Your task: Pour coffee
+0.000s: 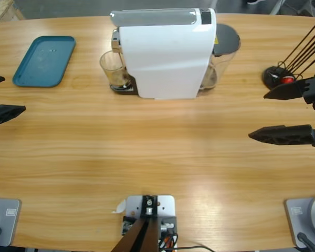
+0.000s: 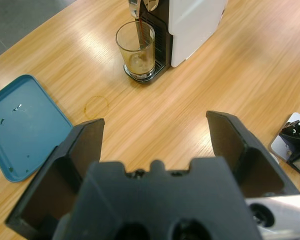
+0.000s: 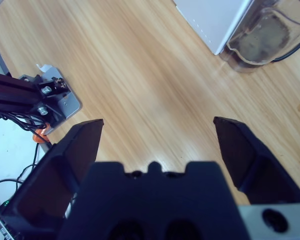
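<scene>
I see bright, even light from above on the worktop [image 1: 157, 157], with soft glare patches on the wood toward 6 o'clock. Shadows are faint and short. Both wrist views are sharp, only their near edges look blurred.

We see left gripper [image 1: 1, 97] at left edge, jaws spread wide, holding nothing. Right gripper [image 1: 258, 114] at right edge, jaws likewise apart, holding nothing. Both hover above table.
</scene>
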